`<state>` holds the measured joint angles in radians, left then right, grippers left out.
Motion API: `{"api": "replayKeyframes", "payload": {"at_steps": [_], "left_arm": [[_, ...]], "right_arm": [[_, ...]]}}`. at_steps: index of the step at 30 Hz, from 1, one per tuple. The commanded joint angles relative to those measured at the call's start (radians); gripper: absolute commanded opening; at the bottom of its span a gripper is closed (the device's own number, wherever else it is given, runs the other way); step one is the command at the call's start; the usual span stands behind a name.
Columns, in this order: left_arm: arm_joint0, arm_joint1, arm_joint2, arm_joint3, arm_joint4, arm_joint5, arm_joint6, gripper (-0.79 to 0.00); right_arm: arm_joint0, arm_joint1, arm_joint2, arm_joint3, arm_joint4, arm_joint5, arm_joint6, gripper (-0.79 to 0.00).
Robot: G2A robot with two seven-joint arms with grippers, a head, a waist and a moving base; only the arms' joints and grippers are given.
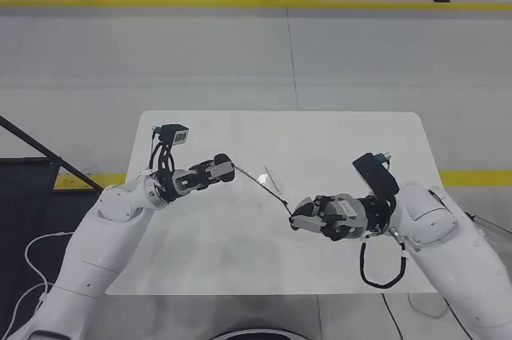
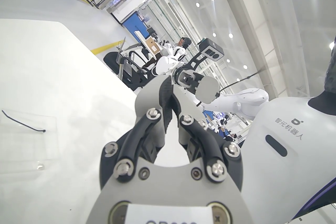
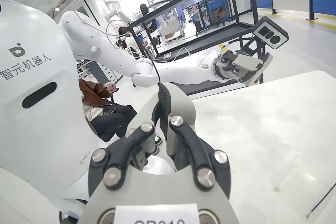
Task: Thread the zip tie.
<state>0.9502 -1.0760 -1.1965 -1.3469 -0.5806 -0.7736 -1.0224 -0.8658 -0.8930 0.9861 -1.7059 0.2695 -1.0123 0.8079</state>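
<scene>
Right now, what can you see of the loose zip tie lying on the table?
The loose zip tie is a thin black plastic strip, gently curved, with a small square head at one end. It lies flat and unthreaded across a clear plastic sheet on the white table. Only the sheet touches it. The second zip tie, pinched in the right gripper, is separate.

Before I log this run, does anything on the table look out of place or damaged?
Nothing stands out. One zip tie lies flat on a clear plastic sheet on the table; the right end effector pinches a thin black strand. No damage shows.
</scene>
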Motion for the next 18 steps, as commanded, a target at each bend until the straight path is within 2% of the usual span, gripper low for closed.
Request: {"api": "replayKeyframes", "payload": {"at_steps": [1, 5, 6, 7, 8, 9, 10, 15, 17, 18], "left_arm": [[0.001, 0.000, 0.000, -0.002, -0.001, -0.001, -0.001, -0.785], [0.003, 0.000, -0.003, -0.004, -0.003, 0.000, -0.002, -0.785], [0.003, -0.001, -0.005, -0.005, -0.006, -0.001, 0.000, -0.680], [0.004, 0.000, -0.008, -0.005, -0.007, -0.001, 0.004, -0.523], [0.005, 0.000, -0.010, -0.006, -0.007, -0.001, 0.007, -0.416], [0.007, 0.000, -0.016, -0.006, -0.004, -0.003, 0.016, -0.117], [0.008, 0.000, -0.019, -0.006, -0.001, -0.004, 0.023, 0.000], [0.023, 0.002, -0.054, -0.014, 0.064, -0.010, 0.117, 0.000], [0.032, 0.001, -0.062, -0.024, 0.089, 0.004, 0.161, 0.000], [0.037, 0.001, -0.066, -0.030, 0.098, 0.014, 0.182, 0.000]], "right_arm": [[0.001, 0.005, -0.005, 0.000, 0.000, 0.000, 0.000, -0.785], [0.013, 0.015, -0.022, 0.016, -0.013, 0.000, 0.000, -0.785], [0.019, 0.018, -0.025, 0.030, -0.026, 0.000, 0.000, -0.785], [0.022, 0.020, -0.027, 0.039, -0.038, 0.000, 0.000, -0.785], [0.024, 0.021, -0.030, 0.042, -0.047, 0.000, 0.000, -0.785], [0.030, 0.025, -0.038, 0.054, -0.071, 0.000, 0.000, -0.785], [0.033, 0.026, -0.042, 0.059, -0.082, 0.000, 0.000, -0.785], [0.070, 0.040, -0.047, 0.120, -0.233, 0.010, 0.010, -0.785], [0.085, 0.039, -0.042, 0.106, -0.341, 0.089, 0.027, -0.785], [0.090, 0.036, -0.044, 0.075, -0.433, 0.163, 0.031, -0.785]]}}
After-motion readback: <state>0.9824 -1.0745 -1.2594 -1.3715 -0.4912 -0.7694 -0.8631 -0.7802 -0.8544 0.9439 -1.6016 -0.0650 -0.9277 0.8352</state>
